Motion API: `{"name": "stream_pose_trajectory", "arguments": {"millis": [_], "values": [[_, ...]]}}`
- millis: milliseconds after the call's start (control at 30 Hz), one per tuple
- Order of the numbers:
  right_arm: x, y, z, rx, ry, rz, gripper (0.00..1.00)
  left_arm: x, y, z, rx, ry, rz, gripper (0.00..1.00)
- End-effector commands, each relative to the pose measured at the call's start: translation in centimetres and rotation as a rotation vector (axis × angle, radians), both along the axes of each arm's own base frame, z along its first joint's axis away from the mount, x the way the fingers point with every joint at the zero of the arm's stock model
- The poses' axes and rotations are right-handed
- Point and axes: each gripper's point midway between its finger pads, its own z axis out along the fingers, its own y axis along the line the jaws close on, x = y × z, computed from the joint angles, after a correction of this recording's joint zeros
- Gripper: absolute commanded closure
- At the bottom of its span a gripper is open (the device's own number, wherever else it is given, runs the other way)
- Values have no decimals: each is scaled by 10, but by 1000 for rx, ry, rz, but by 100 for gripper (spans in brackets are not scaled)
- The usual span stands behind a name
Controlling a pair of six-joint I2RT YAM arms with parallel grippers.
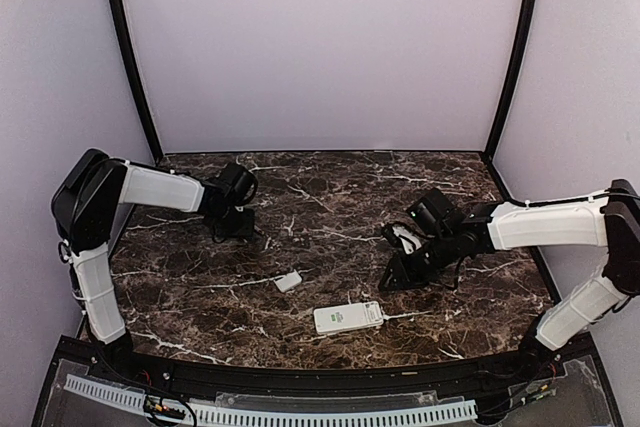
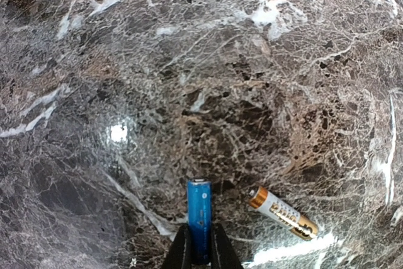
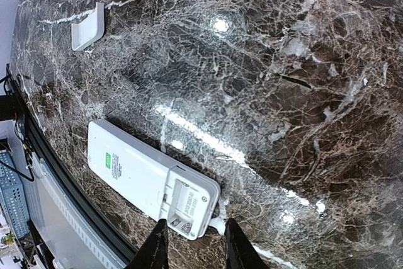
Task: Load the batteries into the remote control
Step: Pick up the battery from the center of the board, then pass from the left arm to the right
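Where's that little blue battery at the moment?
Bottom centre of the left wrist view: the blue battery lies on the marble table, clasped by the left hand, with the gold-ended battery right of it.

A robot lab booth. Pale walls and black poles enclose a marbled table. A left arm and right arm flank it.

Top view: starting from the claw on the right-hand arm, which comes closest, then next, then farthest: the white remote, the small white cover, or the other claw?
1. remote control, just left of the right gripper and nearer the arm bases.
2. loose white cover, farther left, around the middle.
3. left gripper, far left, closed on the blue battery.
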Motion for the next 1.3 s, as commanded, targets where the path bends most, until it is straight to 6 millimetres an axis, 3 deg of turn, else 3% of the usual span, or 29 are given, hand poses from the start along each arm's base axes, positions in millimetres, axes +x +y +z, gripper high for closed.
{"name": "stream_pose_trajectory", "arguments": {"millis": [0,200,300,333,367,400,433,467,500,533,567,600,633,700,767,833,933,1133,1267], "values": [[7,4,12,17,-29,3,71,-29,26,-17,58,94,42,91],[11,6,26,40,-61,4,71,-24,30,19,9,-30,77,94],[15,11,42,70,-102,16,71,-24,28,55,-50,-144,69,94],[16,13,51,90,-124,23,72,-20,25,78,-79,-217,57,94],[18,15,59,110,-144,32,71,-25,23,82,-76,-243,39,94],[19,17,69,130,-170,41,71,-24,18,110,-101,-328,15,95],[22,20,80,152,-199,48,71,-31,11,115,-90,-362,-18,95],[24,22,91,175,-229,53,71,-31,4,144,-113,-458,-57,95],[26,24,102,196,-258,57,71,-42,-10,152,-117,-499,-111,95],[29,28,115,226,-291,65,71,-46,-22,182,-141,-602,-170,95],[31,32,128,258,-321,76,71,-61,-41,187,-155,-634,-245,95],[33,38,144,298,-352,90,71,-68,-52,217,-190,-738,-303,95],[34,43,160,343,-386,105,71,-86,-71,220,-226,-757,-386,95],[33,54,196,444,-461,140,71,-109,-93,254,-330,-882,-497,96],[29,64,231,541,-546,177,71,-132,-106,277,-423,-949,-576,96],[21,73,260,631,-623,218,70,-152,-120,288,-480,-991,-661,96],[5,91,288,726,-692,296,70,-186,-146,302,-522,-1055,-812,97],[-24,112,309,809,-769,413,68,-235,-177,317,-537,-1196,-1005,97],[-40,114,316,887,-779,474,67,-241,-185,318,-570,-1205,-1023,97]]}}
